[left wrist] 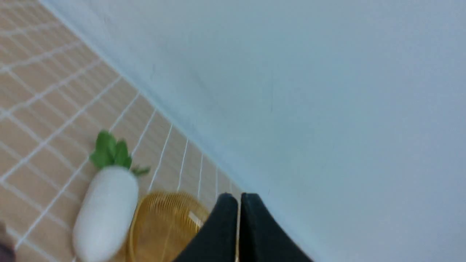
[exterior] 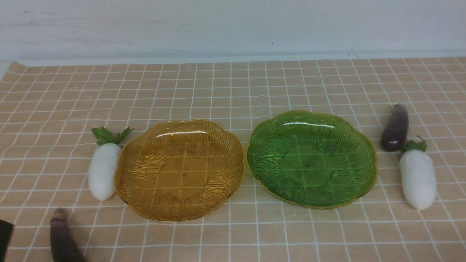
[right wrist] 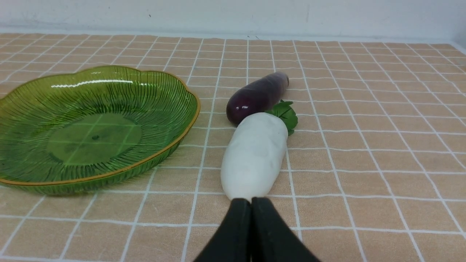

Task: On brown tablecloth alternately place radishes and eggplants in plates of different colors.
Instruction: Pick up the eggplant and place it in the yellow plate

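Note:
On the brown tablecloth (exterior: 233, 87) an amber plate (exterior: 180, 171) and a green plate (exterior: 311, 158) lie side by side, both empty. One radish (exterior: 103, 169) lies against the amber plate's left rim, with an eggplant (exterior: 63, 240) at the front left. The other radish (exterior: 418, 178) and eggplant (exterior: 395, 128) lie right of the green plate. My left gripper (left wrist: 238, 198) is shut and empty, raised and tilted near the left radish (left wrist: 105, 214). My right gripper (right wrist: 251, 202) is shut and empty, raised, well short of the right radish (right wrist: 255, 156).
A pale wall (exterior: 233, 25) runs along the cloth's far edge. A dark piece of my left arm (exterior: 5, 236) shows at the front view's lower left corner. The right eggplant (right wrist: 256, 96) touches the right radish's leafy top, beside the green plate (right wrist: 91, 127).

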{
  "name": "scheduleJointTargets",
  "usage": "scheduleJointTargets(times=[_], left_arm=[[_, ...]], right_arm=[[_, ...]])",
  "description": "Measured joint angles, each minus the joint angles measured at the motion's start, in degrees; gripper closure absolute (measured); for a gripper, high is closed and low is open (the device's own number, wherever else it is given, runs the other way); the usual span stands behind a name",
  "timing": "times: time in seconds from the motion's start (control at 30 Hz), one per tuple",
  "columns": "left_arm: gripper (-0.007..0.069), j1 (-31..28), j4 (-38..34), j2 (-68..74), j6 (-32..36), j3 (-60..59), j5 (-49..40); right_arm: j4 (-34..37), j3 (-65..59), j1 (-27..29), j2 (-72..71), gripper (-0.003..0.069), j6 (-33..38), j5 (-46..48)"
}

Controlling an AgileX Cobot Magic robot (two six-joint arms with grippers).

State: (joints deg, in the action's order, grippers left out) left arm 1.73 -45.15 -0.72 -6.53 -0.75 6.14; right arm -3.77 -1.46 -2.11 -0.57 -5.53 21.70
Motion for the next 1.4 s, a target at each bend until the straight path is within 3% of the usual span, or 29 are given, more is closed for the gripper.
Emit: scheduleJointTargets(times=[0.13,0.3,0.37,0.5,0.63,0.73,0.97,1.23,1.4], left_arm=[[0.0628,0.0,0.58,0.45,6.16,9.86,-3.5],[0.0628,0.0,4.13,12.37,15.66,24.62,-24.93],[0.0628,0.0,10.18,23.32,16.07,30.75,-38.88],[0.0628,0.0,25.92,39.48,8.85,34.61,-52.95],[0.0624,0.0,37.85,48.59,-0.59,34.67,-56.21],[0.0617,-0.11,41.23,52.09,-3.89,34.87,-56.84],[0.0614,-4.56,38.12,62.23,-4.38,34.98,-56.31],[0.0613,-14.7,22.54,70.04,6.12,35.08,-50.99],[0.0568,-15.92,21.54,71.26,8.29,35.67,-47.75]], right_arm=[[9.15,-0.29,0.0,0.0,0.0674,-3.81,-9.31],[25.14,-0.29,0.0,0.0,0.0674,-11.22,-20.97],[29.07,-0.29,0.0,0.0,0.0674,-11.7,-22.55],[30.85,-0.29,0.0,0.0,0.0674,-11.84,-23.33],[30.86,-0.29,0.0,0.0,0.0674,-11.96,-22.85],[30.6,0.66,-0.26,0.0,0.0674,-11.5,-17.53],[27.99,13.63,-1.05,4.4,0.0674,-6.12,-1.17],[27.54,39.77,-1.05,27.95,0.0674,10.34,28.83],[31.31,41.1,-1.05,32.84,0.0674,15.8,33.15]])
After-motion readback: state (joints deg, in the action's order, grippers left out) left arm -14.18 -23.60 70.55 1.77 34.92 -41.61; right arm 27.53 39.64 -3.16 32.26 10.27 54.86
